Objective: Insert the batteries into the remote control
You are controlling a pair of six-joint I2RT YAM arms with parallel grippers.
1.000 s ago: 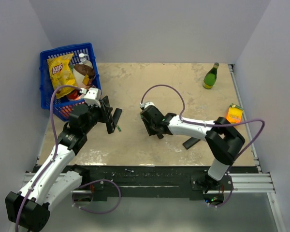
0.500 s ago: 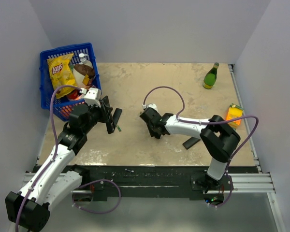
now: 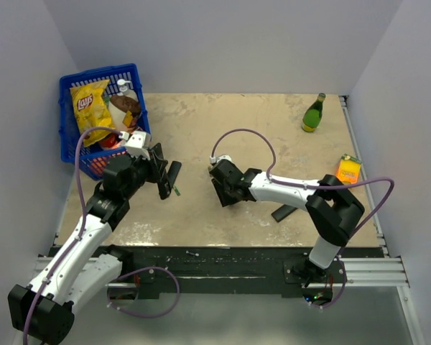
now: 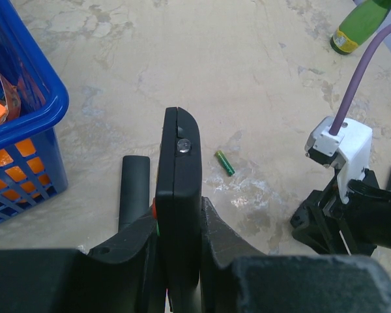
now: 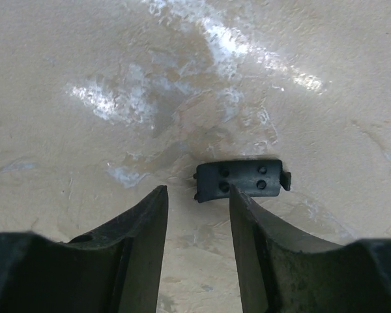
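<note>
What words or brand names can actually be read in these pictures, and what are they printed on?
"Lay's": on the yellow chip bag in the blue basket.
The orange carton: print too small to read.
The green bottle: label too small to read.
The clear bottle in the basket: label blurred, unreadable.

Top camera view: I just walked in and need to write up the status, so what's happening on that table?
The left gripper is clamped on the slim black remote control, holding it on edge. A small green battery lies loose on the table just beyond it. The right gripper, jaws open, is low over a small black back cover that lies flat on the table, and is not gripping it. Neither gripper holds a battery.
</note>
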